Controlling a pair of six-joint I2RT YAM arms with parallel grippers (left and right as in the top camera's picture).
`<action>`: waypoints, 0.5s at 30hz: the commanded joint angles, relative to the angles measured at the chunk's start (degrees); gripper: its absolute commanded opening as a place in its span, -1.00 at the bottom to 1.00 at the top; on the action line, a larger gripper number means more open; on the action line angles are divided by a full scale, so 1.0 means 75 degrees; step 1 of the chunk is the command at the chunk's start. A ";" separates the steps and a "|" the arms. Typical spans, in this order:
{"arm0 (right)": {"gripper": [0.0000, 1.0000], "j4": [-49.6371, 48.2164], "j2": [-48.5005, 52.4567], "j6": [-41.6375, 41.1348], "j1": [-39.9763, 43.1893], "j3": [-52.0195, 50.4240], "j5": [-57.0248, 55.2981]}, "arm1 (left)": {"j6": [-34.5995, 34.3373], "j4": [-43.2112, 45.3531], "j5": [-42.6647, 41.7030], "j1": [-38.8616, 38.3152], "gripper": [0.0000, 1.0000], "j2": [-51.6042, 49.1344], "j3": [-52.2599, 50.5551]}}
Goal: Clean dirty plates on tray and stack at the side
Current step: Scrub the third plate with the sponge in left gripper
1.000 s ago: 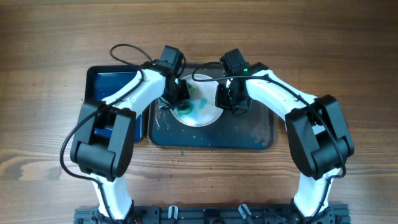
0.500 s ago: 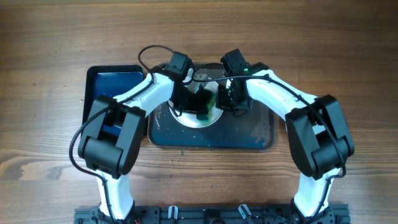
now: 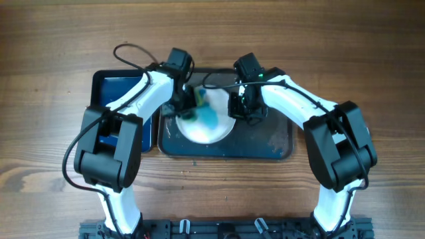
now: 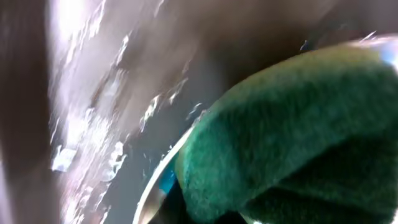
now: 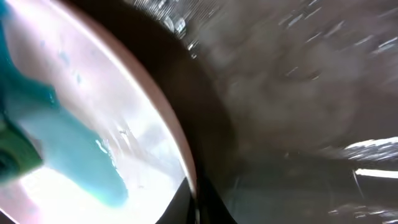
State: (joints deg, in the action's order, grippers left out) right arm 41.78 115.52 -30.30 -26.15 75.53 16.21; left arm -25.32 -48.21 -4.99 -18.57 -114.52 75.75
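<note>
White plate (image 3: 207,127), turquoise smear (image 3: 211,116) on face, flat in left half of grey tray (image 3: 265,136), close to tray's left rim. Right half of tray open, only specks. Left gripper (image 3: 188,101) clamped on green sponge (image 4: 292,137), at plate's upper-left edge. Right gripper (image 3: 240,106) closed at plate's right rim; pinch on rim itself not clear. Small blue-bottomed tray (image 3: 119,93) just beside on left, partly under left arm. Wooden table (image 3: 372,53) open beyond far edge.
</note>
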 commanded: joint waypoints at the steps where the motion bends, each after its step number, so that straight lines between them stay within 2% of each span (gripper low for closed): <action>1: -0.91 0.0061 0.0169 0.0163 0.0038 -0.0137 -0.0192 | 0.0866 -0.1145 -0.0323 0.0096 -0.92 -0.0297 -0.0341; 5: -0.91 0.0029 0.0169 0.0172 0.0038 -0.0137 -0.0140 | 0.2302 -0.1070 -0.2932 -0.0114 -0.92 -0.0297 -0.0341; 7: -0.91 0.0035 0.0169 0.0195 0.0038 -0.0137 -0.0140 | 0.2559 -0.0755 -0.3544 -0.0201 -0.92 -0.0297 -0.0341; 11: -0.92 0.0015 0.0169 0.0224 0.0038 -0.0137 -0.0137 | 0.2320 0.0659 -0.3582 -0.0289 -0.92 -0.0297 -0.0341; 13: -0.91 -0.0032 0.0169 0.0213 0.0038 -0.0137 -0.0134 | 0.1539 0.1341 -0.3016 -0.0251 -0.92 -0.0297 -0.0341; 15: -0.91 -0.0070 0.0169 0.0213 0.0038 -0.0137 -0.0134 | 0.0420 0.1644 -0.1804 -0.0224 -0.92 -0.0297 -0.0341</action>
State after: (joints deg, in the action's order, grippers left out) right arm 41.91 115.52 -28.29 -25.80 75.44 15.99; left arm -11.55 -39.48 -26.70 -20.32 -115.66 73.45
